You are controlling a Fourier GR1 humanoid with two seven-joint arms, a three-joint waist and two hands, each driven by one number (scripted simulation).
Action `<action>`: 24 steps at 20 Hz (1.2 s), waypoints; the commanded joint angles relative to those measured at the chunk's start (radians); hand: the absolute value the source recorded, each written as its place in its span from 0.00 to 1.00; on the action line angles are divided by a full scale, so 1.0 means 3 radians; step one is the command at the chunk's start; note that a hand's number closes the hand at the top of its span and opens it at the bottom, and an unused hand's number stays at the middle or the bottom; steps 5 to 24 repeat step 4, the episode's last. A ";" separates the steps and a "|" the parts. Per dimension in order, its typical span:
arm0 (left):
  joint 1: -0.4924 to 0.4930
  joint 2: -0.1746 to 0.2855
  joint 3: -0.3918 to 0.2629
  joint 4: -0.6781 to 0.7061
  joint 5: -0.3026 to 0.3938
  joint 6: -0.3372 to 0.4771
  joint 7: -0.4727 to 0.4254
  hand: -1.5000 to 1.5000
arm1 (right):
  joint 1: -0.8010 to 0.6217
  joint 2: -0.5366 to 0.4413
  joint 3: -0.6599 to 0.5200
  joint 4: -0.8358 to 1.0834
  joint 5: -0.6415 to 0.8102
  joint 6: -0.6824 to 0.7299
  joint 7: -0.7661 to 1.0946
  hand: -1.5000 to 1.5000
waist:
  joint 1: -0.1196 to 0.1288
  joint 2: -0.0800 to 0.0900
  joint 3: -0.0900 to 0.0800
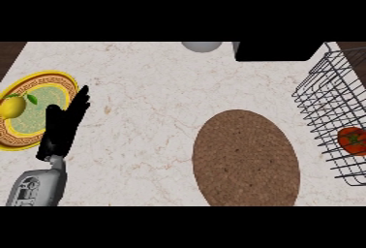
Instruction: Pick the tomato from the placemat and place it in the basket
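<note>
The red tomato [352,140] lies inside the black wire basket [322,82] at the right edge of the counter. The brown oval placemat [245,159] in the lower middle has nothing on it. My left hand [63,128] shows at the left, fingers straight and pointing up, beside a round plate. It holds nothing and rests apart from the placemat and basket. My right hand does not show in the head view.
A yellow-rimmed plate [50,80] at the far left carries a lemon [12,106]. A grey round object [202,46] and a black box [277,51] sit at the counter's far edge. Bare marble lies between plate and placemat.
</note>
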 commanded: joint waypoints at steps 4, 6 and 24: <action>-0.0063 -0.0085 -0.0076 -0.0049 -0.0067 0.0074 0.0114 0.50 | 0.0539 -0.0661 -0.0729 0.0827 -0.0434 0.0446 -0.0651 0.00 | -0.0017 0.0005 0.0005; -0.0063 -0.0085 -0.0076 -0.0049 -0.0067 0.0074 0.0114 0.50 | 0.0539 -0.0661 -0.0729 0.0827 -0.0434 0.0446 -0.0651 0.00 | -0.0017 0.0005 0.0005; -0.0063 -0.0085 -0.0076 -0.0049 -0.0067 0.0074 0.0114 0.50 | 0.0539 -0.0661 -0.0729 0.0827 -0.0434 0.0446 -0.0651 0.00 | -0.0017 0.0005 0.0005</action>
